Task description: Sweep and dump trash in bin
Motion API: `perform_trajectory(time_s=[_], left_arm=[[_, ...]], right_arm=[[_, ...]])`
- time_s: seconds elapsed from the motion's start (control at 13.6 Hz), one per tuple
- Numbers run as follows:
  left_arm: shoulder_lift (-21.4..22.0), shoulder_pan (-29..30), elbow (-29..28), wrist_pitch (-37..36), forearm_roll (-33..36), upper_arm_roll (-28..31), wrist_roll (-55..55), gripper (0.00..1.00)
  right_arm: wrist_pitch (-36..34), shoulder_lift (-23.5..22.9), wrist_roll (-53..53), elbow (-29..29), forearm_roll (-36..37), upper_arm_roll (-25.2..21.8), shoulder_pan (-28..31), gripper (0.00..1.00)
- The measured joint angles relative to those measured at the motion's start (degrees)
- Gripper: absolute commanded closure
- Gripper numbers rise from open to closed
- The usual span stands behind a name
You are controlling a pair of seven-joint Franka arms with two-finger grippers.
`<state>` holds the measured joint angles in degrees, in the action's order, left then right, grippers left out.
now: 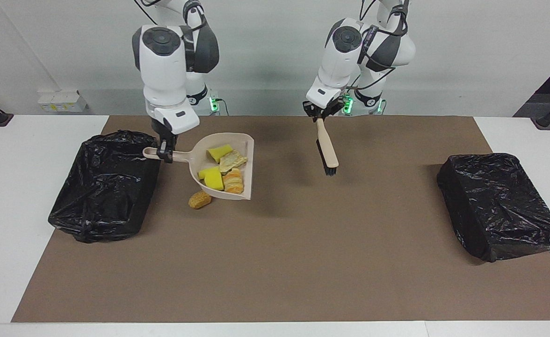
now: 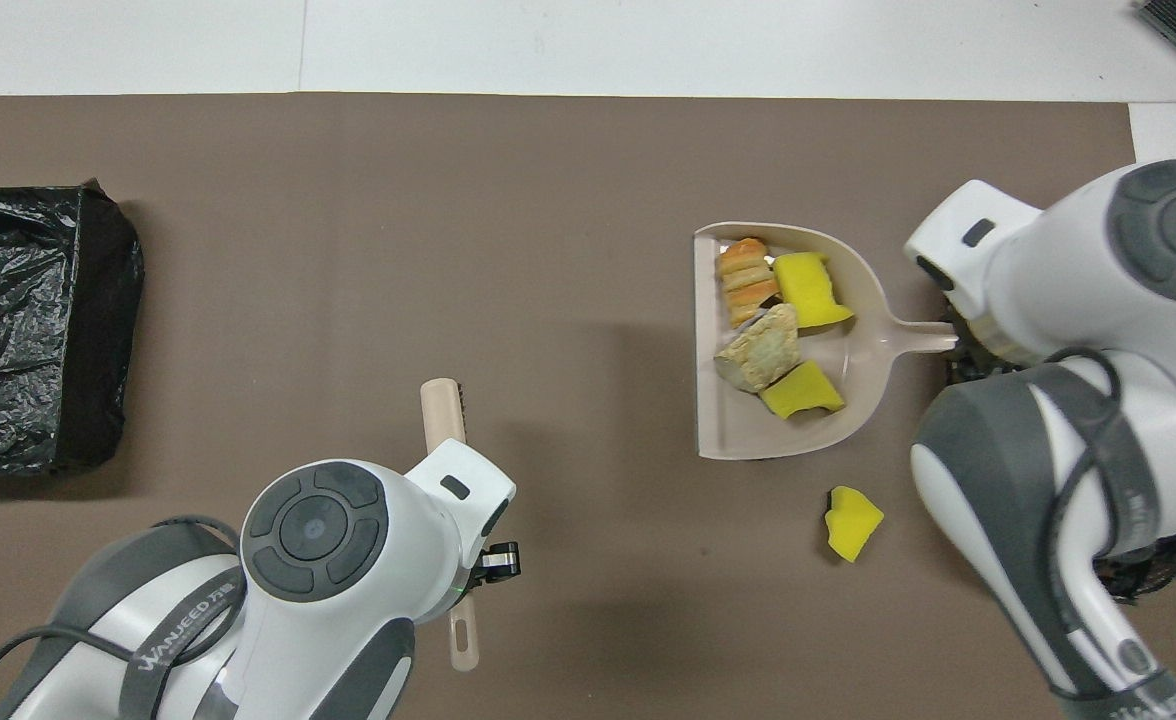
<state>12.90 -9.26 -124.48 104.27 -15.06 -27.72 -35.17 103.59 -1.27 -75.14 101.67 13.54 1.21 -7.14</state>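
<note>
My right gripper (image 1: 165,154) is shut on the handle of the beige dustpan (image 1: 247,161), held high above the brown mat beside the bin (image 1: 104,185) at the right arm's end. The pan (image 2: 748,440) holds trash: two yellow sponge chunks (image 2: 808,290) and two bread pieces (image 2: 760,345). A golden-brown piece (image 1: 199,200) lies on the mat by the pan's edge. A yellow chunk (image 2: 853,520) lies on the mat nearer to the robots than the pan. My left gripper (image 1: 320,114) is shut on the brush (image 1: 327,152), held over the mat's middle, bristles down.
A second black-bagged bin (image 1: 499,206) stands at the left arm's end of the table and shows in the overhead view (image 2: 38,330) too. The brown mat (image 1: 275,262) covers most of the white table.
</note>
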Motion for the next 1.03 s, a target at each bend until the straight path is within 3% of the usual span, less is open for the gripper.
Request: perform_trajectory(time_s=[0.66,1.03], left_arm=[[0.0,-0.1,0.0,0.0,-0.1,-0.3,0.1,1.0],[0.0,-4.4,-2.5,0.2,-0.8,-1.1,-0.5,1.0]], right_arm=[[2.8,-0.3,-21.4,-2.0,0.8,-0.9,26.3,1.0],[3.0,-1.2,-18.5,-1.3,18.2,-0.8,27.6,1.0]])
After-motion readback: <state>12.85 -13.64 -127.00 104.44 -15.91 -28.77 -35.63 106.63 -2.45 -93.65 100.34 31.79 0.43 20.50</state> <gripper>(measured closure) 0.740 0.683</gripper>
